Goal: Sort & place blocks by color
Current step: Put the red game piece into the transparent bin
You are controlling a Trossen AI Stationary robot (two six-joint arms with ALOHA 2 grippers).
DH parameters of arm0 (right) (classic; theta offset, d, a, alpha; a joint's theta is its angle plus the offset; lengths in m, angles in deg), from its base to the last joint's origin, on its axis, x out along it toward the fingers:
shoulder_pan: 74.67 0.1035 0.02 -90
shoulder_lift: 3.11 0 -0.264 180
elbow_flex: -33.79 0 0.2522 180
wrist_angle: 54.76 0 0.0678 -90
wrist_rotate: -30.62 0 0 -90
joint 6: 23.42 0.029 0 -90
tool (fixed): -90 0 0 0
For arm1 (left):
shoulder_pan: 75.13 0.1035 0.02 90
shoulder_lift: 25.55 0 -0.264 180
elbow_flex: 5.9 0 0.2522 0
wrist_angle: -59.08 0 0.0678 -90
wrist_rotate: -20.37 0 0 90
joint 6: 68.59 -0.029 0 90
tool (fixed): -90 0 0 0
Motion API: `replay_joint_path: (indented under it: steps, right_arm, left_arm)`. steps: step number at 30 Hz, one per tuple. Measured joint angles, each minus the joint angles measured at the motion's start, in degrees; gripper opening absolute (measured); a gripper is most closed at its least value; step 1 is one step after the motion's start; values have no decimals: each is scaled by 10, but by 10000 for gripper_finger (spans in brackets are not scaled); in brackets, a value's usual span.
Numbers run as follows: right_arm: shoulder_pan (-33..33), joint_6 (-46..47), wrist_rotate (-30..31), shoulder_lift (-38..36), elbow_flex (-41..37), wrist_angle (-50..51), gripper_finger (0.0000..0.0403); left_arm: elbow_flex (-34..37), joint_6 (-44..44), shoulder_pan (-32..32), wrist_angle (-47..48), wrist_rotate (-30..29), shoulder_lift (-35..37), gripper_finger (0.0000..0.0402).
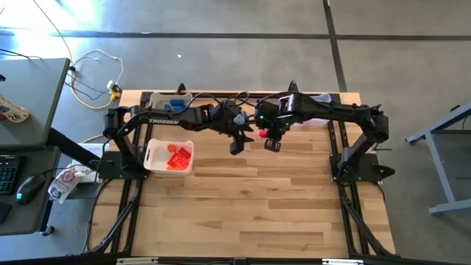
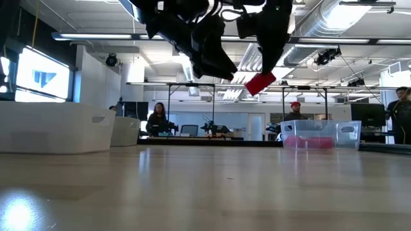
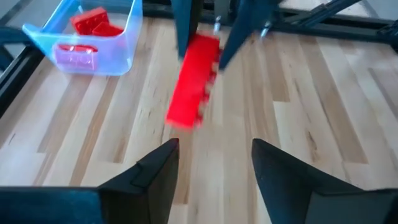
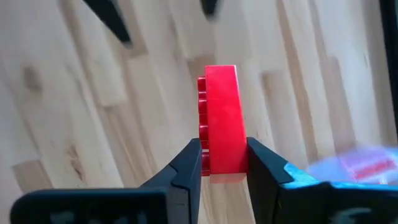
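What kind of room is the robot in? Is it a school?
More likely a robotics lab or workshop than a school. Past the wooden table there are more workbenches with equipment, people sitting at them, and bare pipes and ducts on the ceiling. A desk with a keyboard stands beside it.

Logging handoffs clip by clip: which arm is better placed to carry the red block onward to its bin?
The left. The right gripper is clamped on the red block above the table, while the left gripper faces it with fingers open and empty. The clear bin already holds red blocks.
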Motion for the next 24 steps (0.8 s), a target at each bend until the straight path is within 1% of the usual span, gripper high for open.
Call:
replay_joint_path:
  steps: [9,15,18,21,24]
  right_arm:
    - [-2,89,80,0,0,95,74]
    - [-2,156,154,0,-1,162,74]
    - [-2,185,182,0,-1,177,74]
    - [-8,214,204,0,-1,197,74]
    - [-17,241,217,0,-1,211,74]
  left_arm:
    - [0,0,22,55,0,0,187]
    - [-1,0,31,87,0,1,188]
    - [-1,0,32,102,-1,1,188]
    - [-1,12,33,115,-23,1,188]
    - [-1,29,35,129,-71,1,188]
